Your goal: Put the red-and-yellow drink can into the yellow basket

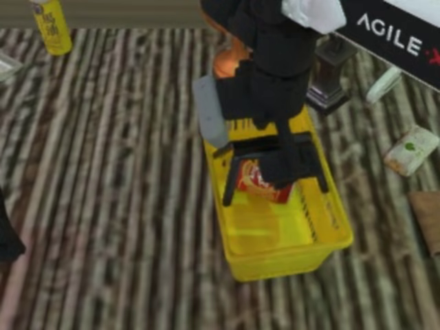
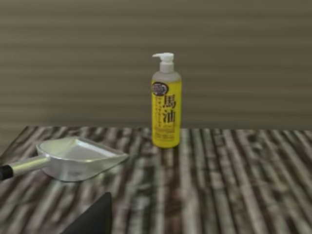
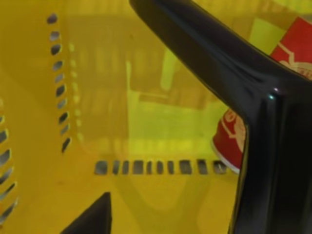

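The red-and-yellow drink can (image 1: 256, 180) lies inside the yellow basket (image 1: 275, 265), toward its far end, partly under the basket's black handle (image 1: 232, 172). My right gripper (image 1: 278, 161) hangs over the basket just above the can and is open, with nothing between its fingers. In the right wrist view the can (image 3: 234, 139) sits on the basket floor (image 3: 146, 126) behind the black handle (image 3: 253, 97), off to the side of my one visible fingertip (image 3: 97, 214). My left gripper (image 1: 8, 240) is parked at the table's left edge, open.
A tall yellow pump bottle (image 1: 51, 24) (image 2: 166, 107) stands at the back left, next to a metal scoop (image 2: 78, 157). A grey part of my right arm hangs beside the basket. A dark pedestal (image 1: 330, 72), white bottle (image 1: 383, 84) and white box (image 1: 411, 150) sit at the right.
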